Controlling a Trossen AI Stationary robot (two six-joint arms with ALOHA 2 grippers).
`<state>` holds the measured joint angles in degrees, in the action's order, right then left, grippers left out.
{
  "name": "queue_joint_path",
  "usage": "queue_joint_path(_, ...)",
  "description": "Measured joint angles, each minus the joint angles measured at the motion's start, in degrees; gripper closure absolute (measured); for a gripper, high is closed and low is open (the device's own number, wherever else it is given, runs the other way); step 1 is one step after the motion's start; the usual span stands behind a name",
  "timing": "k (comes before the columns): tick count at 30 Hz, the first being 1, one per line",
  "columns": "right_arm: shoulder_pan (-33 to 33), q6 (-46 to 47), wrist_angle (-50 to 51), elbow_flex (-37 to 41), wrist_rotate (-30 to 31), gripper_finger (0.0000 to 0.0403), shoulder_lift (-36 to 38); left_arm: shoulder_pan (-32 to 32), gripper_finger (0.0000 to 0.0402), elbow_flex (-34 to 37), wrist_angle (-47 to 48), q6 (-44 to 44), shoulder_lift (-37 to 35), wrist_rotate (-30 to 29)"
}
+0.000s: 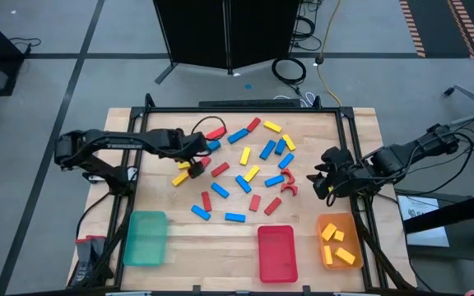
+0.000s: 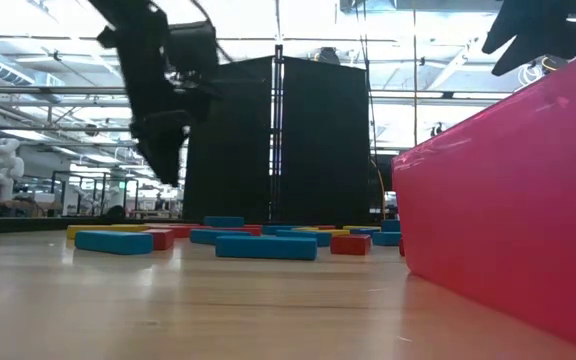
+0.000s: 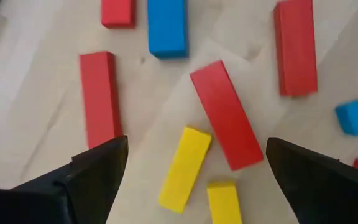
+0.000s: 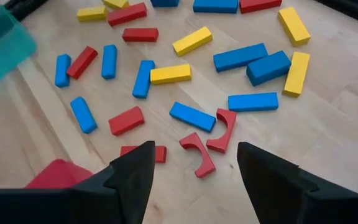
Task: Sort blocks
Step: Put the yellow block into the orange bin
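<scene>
The blocks (image 1: 245, 173) still lie mixed on the table (image 1: 179, 247); the left gripper (image 3: 191, 168) hangs with fingers wide apart right over a yellow block (image 3: 184, 168), while the right gripper (image 4: 194, 165), empty with fingers apart, hovers above two red arches (image 4: 207, 143).

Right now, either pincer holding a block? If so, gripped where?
Nothing is held. The left pincer is open above a yellow block; the right pincer is open and empty over two red arches.

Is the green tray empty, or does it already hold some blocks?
Empty. In the high view the green tray shows only its bare floor, while the orange tray holds yellow blocks.
</scene>
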<state>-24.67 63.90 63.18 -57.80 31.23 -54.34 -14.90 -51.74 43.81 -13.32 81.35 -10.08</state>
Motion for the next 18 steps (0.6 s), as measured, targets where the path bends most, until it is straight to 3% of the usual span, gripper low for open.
queue_joint_path(7, 0.00, -1.16, 0.02, 0.02, -0.08, 0.0179, -0.23, -0.50, 0.0014, 7.04, -5.03, 5.11, -1.23, 6.61)
queue_joint_path(14, 0.00, -0.99, -0.01, 0.02, -0.08, 0.0179, -0.23, -3.67, 0.0016, 11.87, -8.18, 8.40, -1.23, 6.17)
queue_joint_path(18, 0.00, -0.70, -0.02, 0.02, -0.05, 0.0179, -0.23, -6.70, 0.0039, 13.57, -9.96, 10.87, -1.36, 7.58)
